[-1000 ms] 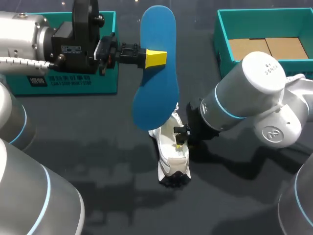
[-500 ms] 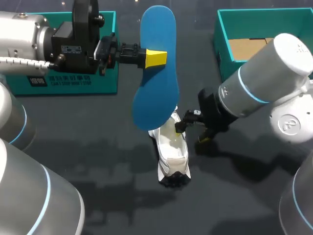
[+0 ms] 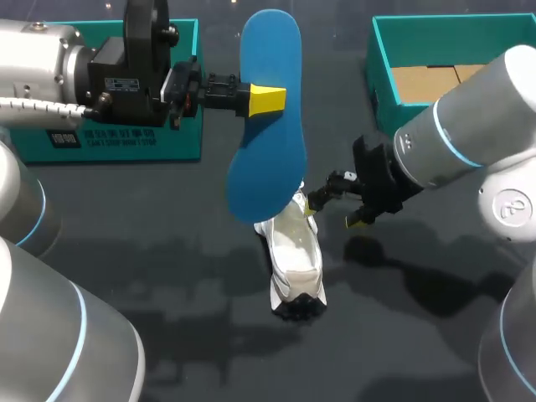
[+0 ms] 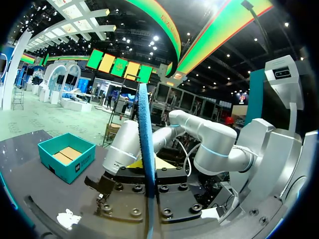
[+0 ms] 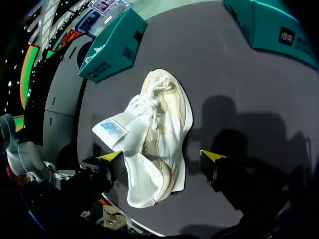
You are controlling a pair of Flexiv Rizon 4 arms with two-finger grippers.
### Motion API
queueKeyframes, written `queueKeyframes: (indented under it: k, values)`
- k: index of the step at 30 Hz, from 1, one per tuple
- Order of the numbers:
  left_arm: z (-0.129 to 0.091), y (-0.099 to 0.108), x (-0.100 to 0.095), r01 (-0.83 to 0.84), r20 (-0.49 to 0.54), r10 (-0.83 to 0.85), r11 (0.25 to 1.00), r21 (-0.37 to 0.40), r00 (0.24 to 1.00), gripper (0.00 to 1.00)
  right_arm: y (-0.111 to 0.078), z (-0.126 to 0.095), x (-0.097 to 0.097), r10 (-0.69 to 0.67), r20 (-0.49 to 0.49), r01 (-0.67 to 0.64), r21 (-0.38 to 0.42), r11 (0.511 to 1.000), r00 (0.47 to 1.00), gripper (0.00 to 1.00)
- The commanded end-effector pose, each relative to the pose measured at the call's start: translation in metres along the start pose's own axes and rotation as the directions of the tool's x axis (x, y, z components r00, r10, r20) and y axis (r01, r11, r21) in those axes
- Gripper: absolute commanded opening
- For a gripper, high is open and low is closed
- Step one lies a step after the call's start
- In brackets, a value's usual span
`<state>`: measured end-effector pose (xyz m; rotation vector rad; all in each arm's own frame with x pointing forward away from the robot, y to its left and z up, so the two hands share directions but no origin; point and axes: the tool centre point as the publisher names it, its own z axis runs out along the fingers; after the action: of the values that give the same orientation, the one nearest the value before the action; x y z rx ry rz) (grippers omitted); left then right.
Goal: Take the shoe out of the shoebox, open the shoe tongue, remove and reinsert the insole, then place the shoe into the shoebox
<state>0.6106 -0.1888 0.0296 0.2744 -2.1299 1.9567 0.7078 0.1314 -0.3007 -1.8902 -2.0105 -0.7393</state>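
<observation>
The step in hand is the insole work: the long blue foam insole (image 3: 268, 142) is already out of the shoe and not yet back in. The left tool (image 3: 272, 99) grasps it at about mid-length, clenched on both faces, and holds it in the air over the middle of the dark bench (image 3: 167, 251), its lower end hanging high above the shoe. In the left wrist view the insole stands edge-on between the fingers.

The white and cream lace-up sneaker (image 3: 295, 260) lies on the bench near the middle, a little toward the near edge, well apart from the open teal cardboard shoebox (image 3: 381, 67) at the far right corner. Its white tongue with a blue patch (image 5: 112, 128) is pulled up and out to one side.

The right tool (image 3: 335, 209) hangs just beside the sneaker on the shoebox side, released, its fingers spread wide. In its wrist view the sneaker lies ahead between them, and I see no contact.

Next, I judge, the insole's lower end must be lined up with the sneaker's length and fed into the opening, while the right tool holds the tongue back or steadies the sneaker so it does not slide.
</observation>
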Motion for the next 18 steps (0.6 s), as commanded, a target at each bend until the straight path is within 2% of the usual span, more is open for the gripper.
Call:
queueKeyframes:
  k: [1, 11, 14, 15, 18]
  values:
    - [0.001, 0.001, 0.0, -0.001, 0.001, 0.001, 1.0, 0.002, 1.0, 0.0, 0.0, -0.043, 0.005, 0.079, -0.004, -0.078, 0.043, 0.996, 0.997, 1.0]
    - [0.001, 0.001, 0.0, -0.001, 0.001, 0.001, 1.0, 0.002, 1.0, 0.0, 0.0, -0.043, 0.005, 0.079, -0.004, -0.078, 0.043, 0.996, 0.997, 1.0]
    - [0.001, 0.001, 0.0, -0.001, 0.001, 0.001, 1.0, 0.002, 1.0, 0.0, 0.007, -0.054, 0.007, 0.055, -0.115, -0.054, 0.017, 0.998, 0.992, 1.0]
    - [0.001, 0.001, 0.0, -0.001, 0.001, 0.001, 1.0, 0.002, 1.0, 0.0, 0.008, -0.058, 0.009, 0.043, -0.121, -0.042, 0.007, 0.999, 0.992, 1.0]
    - [0.004, 0.001, -0.002, -0.125, 0.031, 0.124, 0.992, 0.029, 0.992, 0.0, 0.013, -0.072, 0.012, 0.029, -0.206, -0.031, -0.005, 1.0, 0.978, 1.0]
